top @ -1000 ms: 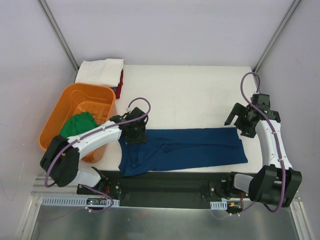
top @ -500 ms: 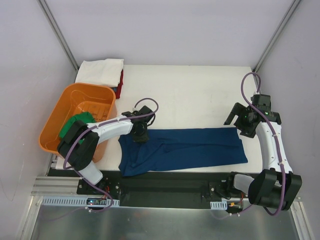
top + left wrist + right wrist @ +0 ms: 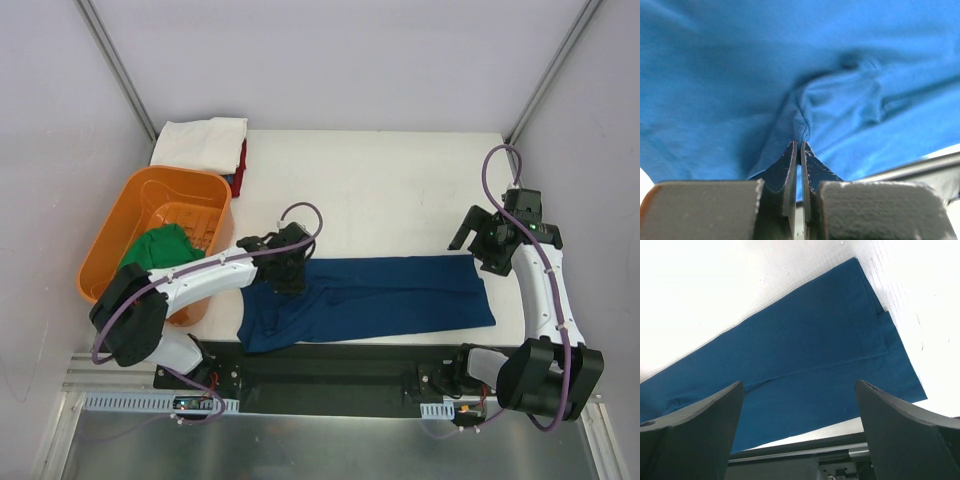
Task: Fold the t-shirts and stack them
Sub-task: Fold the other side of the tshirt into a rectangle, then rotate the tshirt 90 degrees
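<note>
white table point(image 3: 380, 190), pale lilac walls point(image 3: 350, 60), grey metal corner posts point(image 3: 117, 70), black rail point(image 3: 340, 362) along near edge, even light.

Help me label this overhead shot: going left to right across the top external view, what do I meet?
orange tub → left pincer → right pincer. The navy t-shirt stretches from one pincer to the other, so it has no single place.

Can't read any text, logos or numbers anywhere, tbh. The navy t-shirt point(image 3: 730, 65) is just plain blue cloth right at the tips of the left gripper point(image 3: 799, 146), and same deal seen between the fingers of the right gripper point(image 3: 797, 390).
</note>
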You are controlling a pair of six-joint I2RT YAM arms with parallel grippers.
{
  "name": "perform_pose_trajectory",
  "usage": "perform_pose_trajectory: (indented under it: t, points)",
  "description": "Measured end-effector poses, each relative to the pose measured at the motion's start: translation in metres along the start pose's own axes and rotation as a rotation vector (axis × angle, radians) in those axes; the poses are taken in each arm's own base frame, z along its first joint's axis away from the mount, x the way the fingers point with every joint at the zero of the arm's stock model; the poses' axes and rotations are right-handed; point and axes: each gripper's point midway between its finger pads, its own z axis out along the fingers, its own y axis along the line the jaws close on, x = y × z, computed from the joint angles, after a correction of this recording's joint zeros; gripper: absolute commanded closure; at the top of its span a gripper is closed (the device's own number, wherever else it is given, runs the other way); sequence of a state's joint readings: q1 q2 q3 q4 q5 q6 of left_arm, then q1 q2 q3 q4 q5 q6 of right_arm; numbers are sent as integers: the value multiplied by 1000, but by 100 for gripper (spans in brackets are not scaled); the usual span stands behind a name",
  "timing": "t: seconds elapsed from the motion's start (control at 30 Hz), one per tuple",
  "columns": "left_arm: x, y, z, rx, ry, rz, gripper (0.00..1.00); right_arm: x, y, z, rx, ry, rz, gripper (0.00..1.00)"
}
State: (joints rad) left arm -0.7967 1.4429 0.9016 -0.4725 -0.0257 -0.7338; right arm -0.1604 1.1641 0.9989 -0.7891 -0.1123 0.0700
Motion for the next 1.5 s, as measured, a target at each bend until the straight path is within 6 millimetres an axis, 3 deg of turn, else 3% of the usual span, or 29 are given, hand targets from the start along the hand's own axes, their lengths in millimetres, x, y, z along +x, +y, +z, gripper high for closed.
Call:
perform_pose_trajectory:
  t: [0.27, 0.37, 0.43, 0.5, 0.53, 0.7, 0.73, 0.77, 1.0, 1.17, 1.33, 1.5]
  points:
    - [37, -37, -5, 72, 53, 142, 100, 0, -1, 0, 4, -1, 0, 3]
    - [47, -53, -6, 92, 67, 191, 90, 0, -2, 0, 8, -3, 0, 3]
    - [52, -63, -6, 104, 73, 220, 75, 0, -3, 0, 15, -4, 1, 3]
    - [56, -71, -6, 116, 80, 245, 70, -1, -4, 1, 21, -6, 1, 3]
    - [59, -75, -5, 124, 88, 254, 57, -1, -4, 1, 21, -6, 1, 3]
    - [67, -86, -6, 152, 117, 293, 29, -1, -5, 1, 26, -8, 1, 3]
    - [67, -88, -7, 159, 116, 298, 11, -1, -5, 1, 25, -8, 0, 3]
    - [66, -90, -8, 164, 114, 300, 1, -1, -5, 1, 25, -8, 0, 3]
    - [52, -96, -31, 215, 32, 295, 1, 2, -2, 2, 6, -1, 0, 3]
    - [44, -82, -48, 237, -33, 221, 1, 11, 16, 6, -76, 32, -44, 3]
    - [61, -51, -26, 182, 1, 133, 1, 39, 54, 17, -142, 120, -223, 3]
    - [86, -26, 0, 186, 70, 33, 1, 69, 68, 34, -136, 221, -327, 3]
